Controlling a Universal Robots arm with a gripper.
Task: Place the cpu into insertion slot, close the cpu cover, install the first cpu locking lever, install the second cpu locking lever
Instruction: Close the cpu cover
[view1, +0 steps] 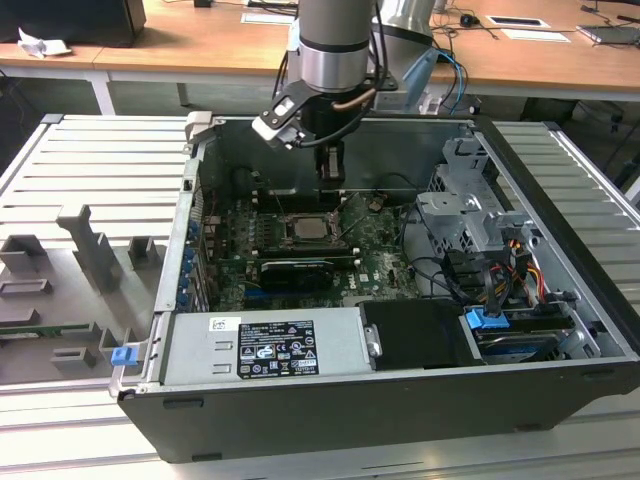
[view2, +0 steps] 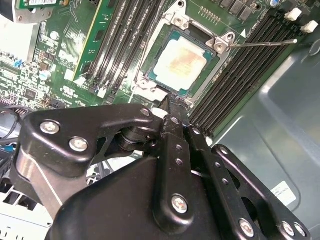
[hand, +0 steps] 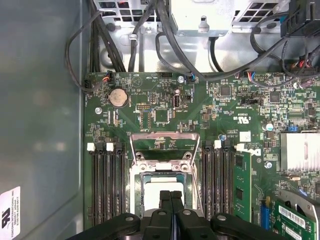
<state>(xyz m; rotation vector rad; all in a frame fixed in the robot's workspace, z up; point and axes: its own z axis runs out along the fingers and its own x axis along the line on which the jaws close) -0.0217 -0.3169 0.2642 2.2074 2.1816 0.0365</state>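
Black gripper (hand: 170, 195), fingers shut and empty, hovers over the seated silvery-grey square cpu (view2: 180, 59); a stray downward nudge could knock it askew.

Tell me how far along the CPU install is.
Done: the cpu sits in its socket. In hand: nothing; the claw is shut, empty, at the socket's edge. Left: the cpu cover looks raised, not closed, and a locking lever sticks out unlatched.
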